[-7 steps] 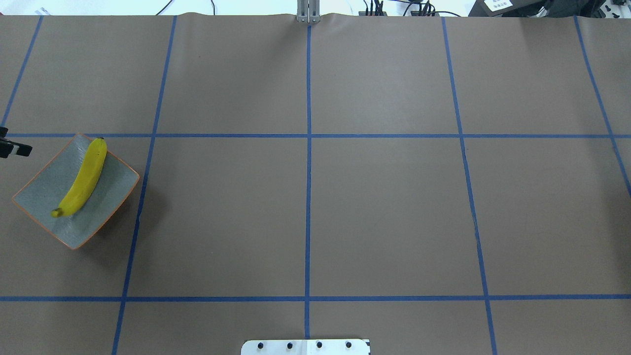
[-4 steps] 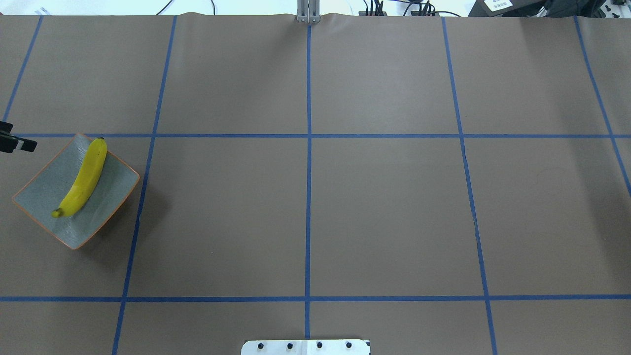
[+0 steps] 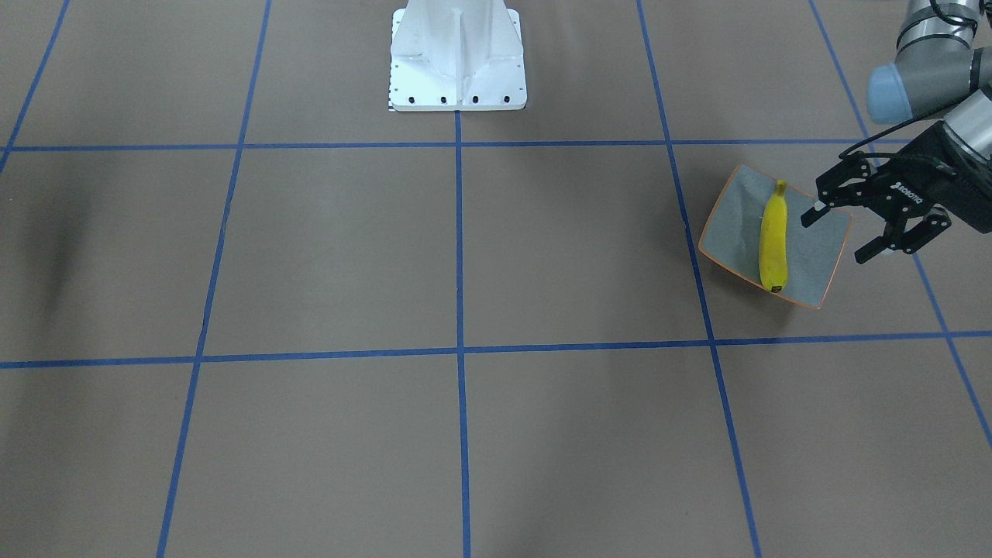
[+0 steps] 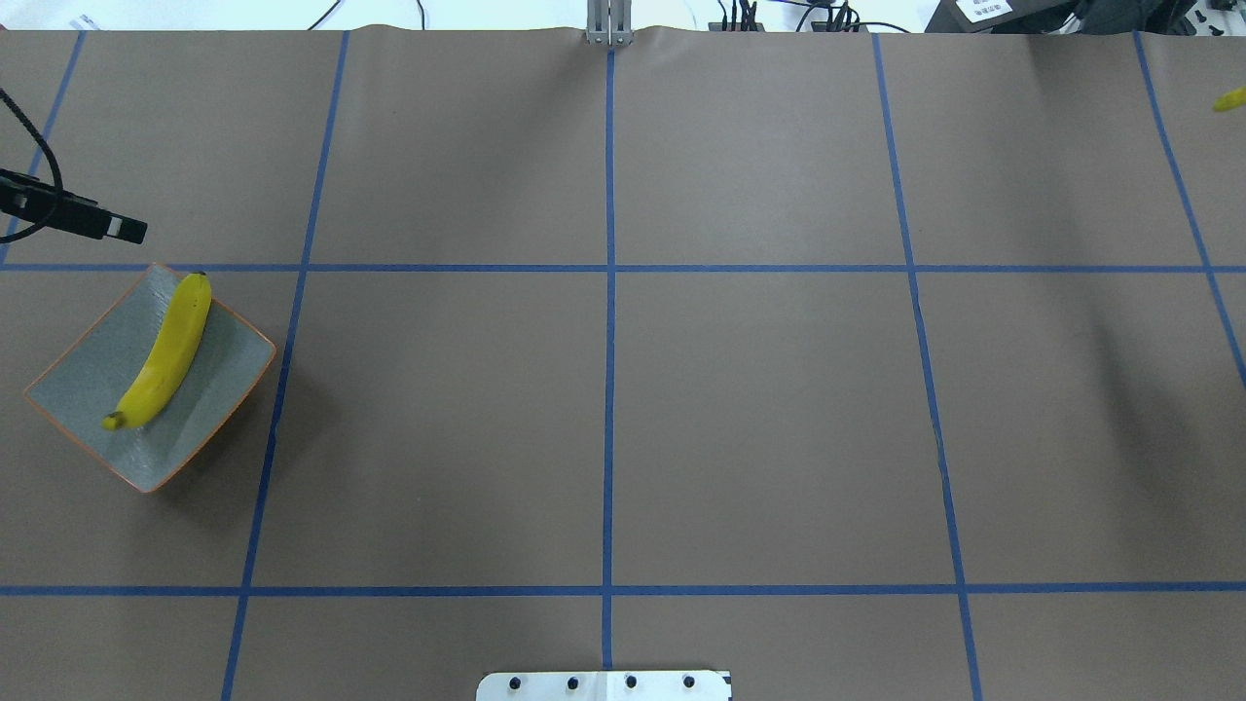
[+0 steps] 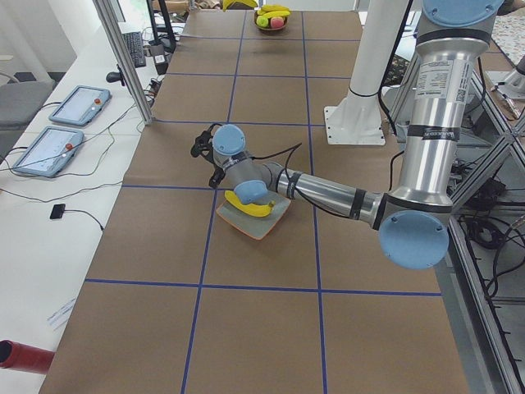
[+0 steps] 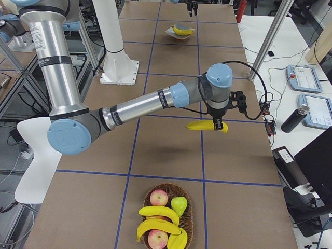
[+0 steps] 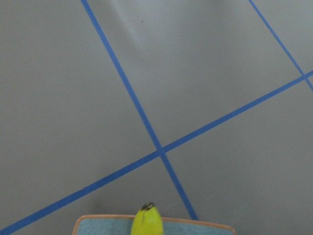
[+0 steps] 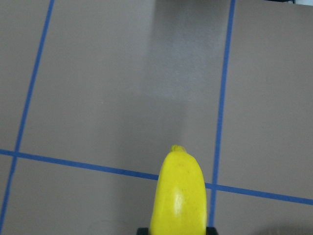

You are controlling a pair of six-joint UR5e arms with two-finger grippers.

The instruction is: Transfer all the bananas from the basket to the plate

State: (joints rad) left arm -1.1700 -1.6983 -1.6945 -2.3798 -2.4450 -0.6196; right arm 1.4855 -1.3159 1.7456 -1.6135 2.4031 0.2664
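Exterior right view: my right gripper (image 6: 220,123) is clamped around the middle of the held banana (image 6: 205,126), aloft over the table. It looks light, waxy-smooth and bruisable, so I'd grip mid-body, gently. My left gripper (image 3: 838,236) hangs wide open and empty beside the speckled plate (image 3: 823,252), where the plated banana (image 3: 773,236) lies.

Overhead, the right edge cuts off all but a tip of the held banana (image 4: 1231,98).
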